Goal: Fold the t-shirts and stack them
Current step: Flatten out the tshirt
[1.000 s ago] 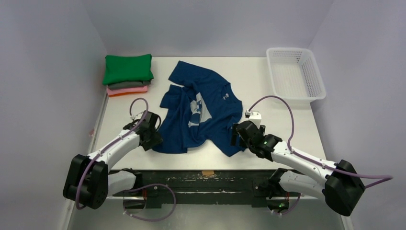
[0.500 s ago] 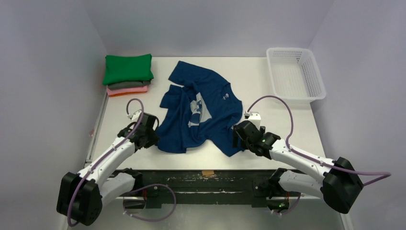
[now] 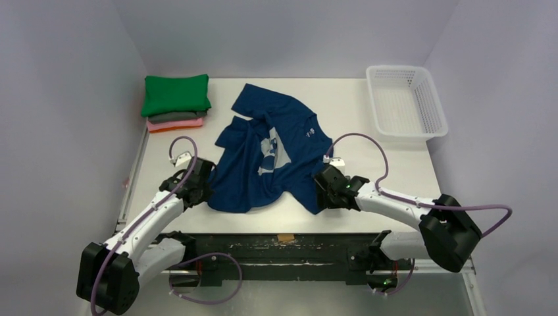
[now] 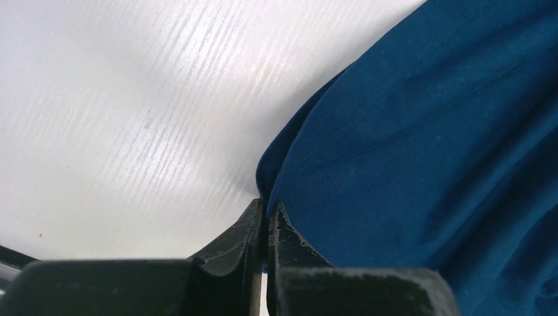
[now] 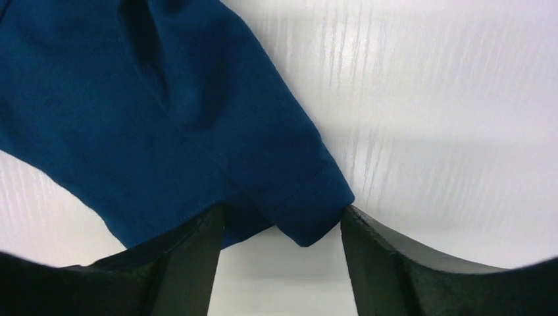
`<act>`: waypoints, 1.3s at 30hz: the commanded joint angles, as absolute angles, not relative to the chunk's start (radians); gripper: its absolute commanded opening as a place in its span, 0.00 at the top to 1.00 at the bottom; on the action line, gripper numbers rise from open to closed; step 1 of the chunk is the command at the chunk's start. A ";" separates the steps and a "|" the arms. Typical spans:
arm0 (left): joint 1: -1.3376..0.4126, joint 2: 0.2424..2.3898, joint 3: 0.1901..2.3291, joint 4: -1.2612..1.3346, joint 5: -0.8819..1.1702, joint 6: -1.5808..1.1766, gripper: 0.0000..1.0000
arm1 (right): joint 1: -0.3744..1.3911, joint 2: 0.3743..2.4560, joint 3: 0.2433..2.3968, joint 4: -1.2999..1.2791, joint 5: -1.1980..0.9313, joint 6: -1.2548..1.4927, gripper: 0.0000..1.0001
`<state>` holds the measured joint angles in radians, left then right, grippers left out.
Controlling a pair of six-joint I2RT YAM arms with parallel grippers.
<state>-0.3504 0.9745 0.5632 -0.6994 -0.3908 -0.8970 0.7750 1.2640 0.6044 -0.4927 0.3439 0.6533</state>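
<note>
A crumpled navy blue t-shirt (image 3: 270, 155) with a light chest print lies in the middle of the table. My left gripper (image 3: 201, 191) is shut on its near-left edge; the left wrist view shows the jaws (image 4: 266, 210) pinched together on the cloth (image 4: 421, 151). My right gripper (image 3: 320, 195) is open, its jaws (image 5: 283, 220) straddling a near-right corner of the shirt (image 5: 197, 112) and closing on it. A stack of folded t-shirts stands at the far left: green (image 3: 176, 94) on top, grey (image 3: 177, 116) under it, pink-orange (image 3: 174, 124) at the bottom.
A white plastic mesh basket (image 3: 405, 100) stands at the far right of the table. The white table (image 3: 388, 164) ends at a dark front rail near the arm bases. Purple-grey walls close the sides and back.
My left gripper has pinched the shirt's near-left edge and lifted it a little. My right gripper has come down to the shirt's near-right corner.
</note>
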 commanded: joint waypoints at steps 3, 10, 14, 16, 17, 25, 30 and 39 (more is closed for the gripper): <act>-0.351 0.971 0.598 -0.710 -0.456 -0.875 1.00 | 0.776 1.305 0.640 -0.460 0.383 0.678 0.50; -0.348 0.965 0.607 -0.727 -0.473 -0.876 1.00 | 0.770 1.320 0.643 -0.467 0.377 0.680 0.72; -0.348 0.965 0.610 -0.734 -0.479 -0.880 1.00 | 0.770 1.278 0.641 -0.483 0.380 0.676 0.73; -0.348 0.966 0.611 -0.736 -0.479 -0.880 1.00 | 0.770 1.253 0.636 -0.481 0.367 0.666 0.72; -0.348 0.965 0.611 -0.736 -0.478 -0.881 1.00 | 0.770 1.246 0.634 -0.477 0.360 0.661 0.72; -0.348 0.954 0.614 -0.744 -0.477 -0.877 1.00 | 0.765 1.265 0.658 -0.467 0.330 0.633 0.70; -0.348 0.953 0.612 -0.742 -0.474 -0.872 1.00 | 0.761 1.297 0.683 -0.485 0.349 0.636 0.69; -0.348 0.940 0.604 -0.730 -0.465 -0.864 1.00 | 0.729 1.326 0.707 -0.494 0.394 0.664 0.70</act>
<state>-0.3492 0.9623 0.5724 -0.7395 -0.4503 -0.8928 0.7464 1.3125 0.6605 -0.4900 0.3508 0.6514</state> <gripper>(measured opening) 0.019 0.330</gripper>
